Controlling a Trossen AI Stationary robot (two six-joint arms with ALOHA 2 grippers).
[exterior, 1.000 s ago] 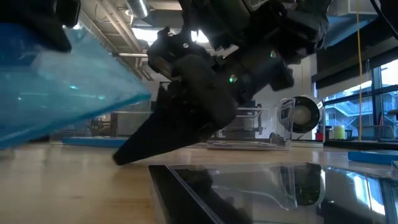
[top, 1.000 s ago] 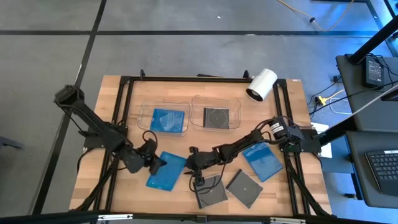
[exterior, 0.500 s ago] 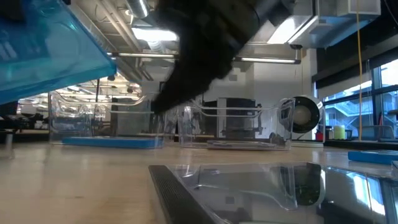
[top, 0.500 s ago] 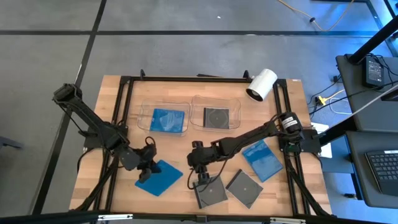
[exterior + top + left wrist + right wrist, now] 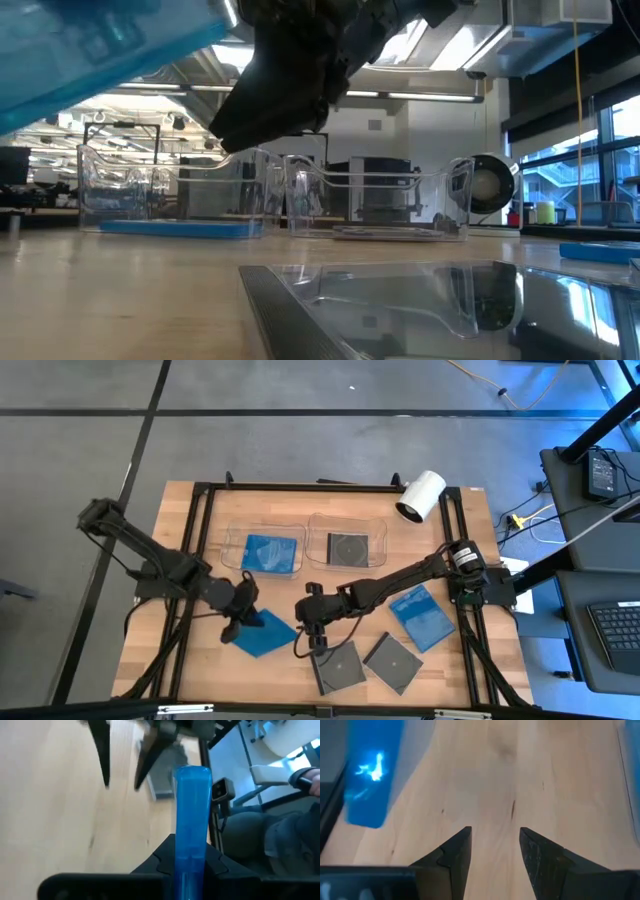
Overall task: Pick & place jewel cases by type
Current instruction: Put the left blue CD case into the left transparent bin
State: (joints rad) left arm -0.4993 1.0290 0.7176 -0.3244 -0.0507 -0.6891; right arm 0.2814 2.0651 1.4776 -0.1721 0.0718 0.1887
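Observation:
My left gripper (image 5: pixel 243 622) is shut on a bright blue jewel case (image 5: pixel 266 633) and holds it above the wood left of the table's middle. In the left wrist view this case (image 5: pixel 192 810) shows edge-on. My right gripper (image 5: pixel 308 645) hangs open over bare wood near the middle, with nothing between its fingers (image 5: pixel 454 854). Two dark jewel cases (image 5: pixel 338 667) (image 5: pixel 395 662) lie flat near the front edge. Another blue case (image 5: pixel 422 617) lies flat at the right. A blue case (image 5: pixel 272 552) and a dark case (image 5: pixel 348 548) lie in the two clear trays. My left gripper pinches the blue case near its left edge (image 5: pixel 189 851) between the two fingers, one on each flat face. The fingers come from the table's left, slanting down. The case sticks out past the fingers, tilted up on edge and lifted clear of the table.
Two clear shallow trays (image 5: pixel 236 536) (image 5: pixel 382 530) stand side by side at the far middle. A white cylindrical lamp or camera (image 5: pixel 420 495) sits at the far right. A black frame rail (image 5: pixel 200 540) runs along the table's sides. Bare wood shows between the two grippers.
My left gripper has risen and rolled, taking the blue case from already clear of the table to higher and turned, a little toward the far edge. My right gripper has risen away from the dark case near the front edge, still open.

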